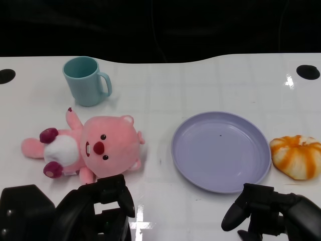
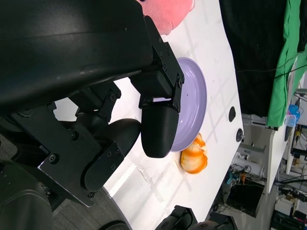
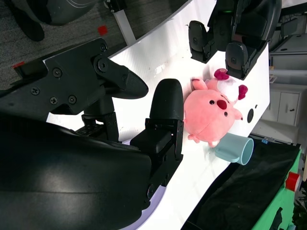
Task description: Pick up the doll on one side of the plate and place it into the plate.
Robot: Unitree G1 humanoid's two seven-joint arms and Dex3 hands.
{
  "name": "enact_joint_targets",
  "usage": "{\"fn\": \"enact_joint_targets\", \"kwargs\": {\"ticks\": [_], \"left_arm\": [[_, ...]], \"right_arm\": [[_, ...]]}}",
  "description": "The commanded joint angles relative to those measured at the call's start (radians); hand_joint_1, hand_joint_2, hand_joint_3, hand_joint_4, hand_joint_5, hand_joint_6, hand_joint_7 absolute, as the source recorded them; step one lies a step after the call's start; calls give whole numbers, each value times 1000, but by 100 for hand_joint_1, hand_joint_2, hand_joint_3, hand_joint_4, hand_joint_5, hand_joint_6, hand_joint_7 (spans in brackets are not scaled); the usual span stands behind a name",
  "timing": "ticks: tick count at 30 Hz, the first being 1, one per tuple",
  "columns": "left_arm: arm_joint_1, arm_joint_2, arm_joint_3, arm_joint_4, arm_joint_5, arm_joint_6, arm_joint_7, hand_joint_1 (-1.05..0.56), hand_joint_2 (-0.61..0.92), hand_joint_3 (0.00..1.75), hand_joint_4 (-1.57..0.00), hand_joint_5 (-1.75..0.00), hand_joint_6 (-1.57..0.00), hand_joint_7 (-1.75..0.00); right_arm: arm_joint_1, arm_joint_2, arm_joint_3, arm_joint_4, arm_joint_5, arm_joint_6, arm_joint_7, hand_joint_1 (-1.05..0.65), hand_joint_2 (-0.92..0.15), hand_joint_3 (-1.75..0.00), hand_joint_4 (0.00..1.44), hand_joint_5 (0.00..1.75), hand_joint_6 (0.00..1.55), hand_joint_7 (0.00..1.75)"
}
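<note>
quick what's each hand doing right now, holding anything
Left hand: closed, holding nothing, just short of the pink doll.
Right hand: nearly closed, holding nothing, near the plate.

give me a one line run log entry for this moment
stage: pre-grasp | doll: lying on table, left of plate, untouched | plate: empty | left hand: closed, near doll | right hand: nearly closed, near plate

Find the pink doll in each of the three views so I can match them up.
Head view: pink doll lies left of the purple plate, below the teal cup.
Left wrist view: only a pink edge at the top, above the plate.
Right wrist view: doll right of centre, beside the cup.
Shared landmark: the plate.
</note>
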Motion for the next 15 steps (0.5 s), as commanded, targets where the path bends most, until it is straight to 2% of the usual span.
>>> {"fn": "enact_joint_targets", "kwargs": {"ticks": [1,9,15], "left_arm": [[-1,11,7,-4,7,2,-1,-13,31,157,-91,-175,-80,-170],[1,8,13,1,6,-12,-3,-13,31,156,-91,-175,-79,-169],[2,6,25,17,10,-73,-16,-10,35,149,-86,-175,-79,-156]], "right_arm": [[6,-12,-12,-9,8,1,2,-15,-69,-89,61,164,57,124],[5,-10,-9,-3,7,-12,2,-15,-69,-89,61,164,57,125],[3,-10,-7,-1,5,-20,2,-15,-68,-90,61,164,56,125]]}}
